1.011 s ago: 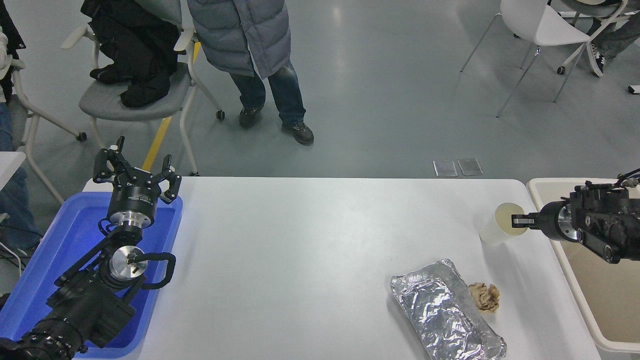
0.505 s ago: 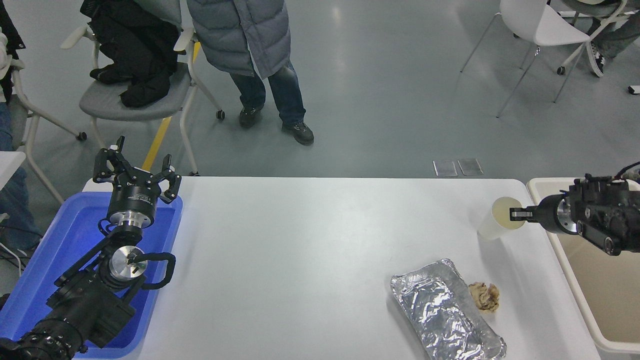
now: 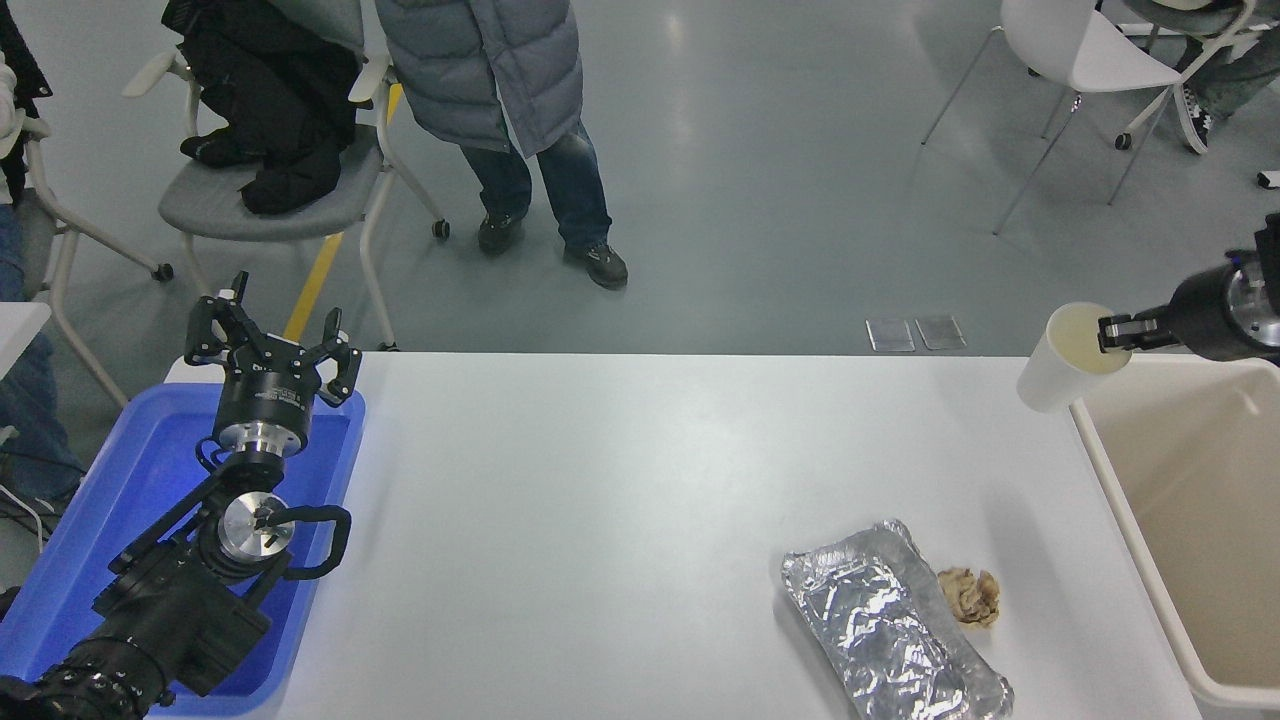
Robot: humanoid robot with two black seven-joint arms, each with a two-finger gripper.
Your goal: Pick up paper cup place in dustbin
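Observation:
The white paper cup [image 3: 1062, 360] hangs in the air, tilted, over the table's far right corner, next to the dustbin's far-left corner. My right gripper [image 3: 1112, 332] comes in from the right edge and is shut on the cup's rim, one finger inside the cream mouth. The cream-beige dustbin [image 3: 1108, 480] stands off the table's right side, open and showing a bare inside. My left gripper [image 3: 272, 340] is parked at the lower left over the blue tray, fingers spread open and empty.
A shiny foil bag [image 3: 890, 620] lies near the table's front right with a brownish paper wad [image 3: 968, 596] beside it. A blue tray [image 3: 120, 500] sits at the left edge. A person [image 3: 500, 90] stands beyond the table, with chairs [image 3: 270, 190] around.
My right gripper has lifted the cup off the table and carried it up and to the right, toward the dustbin. The left arm has not moved.

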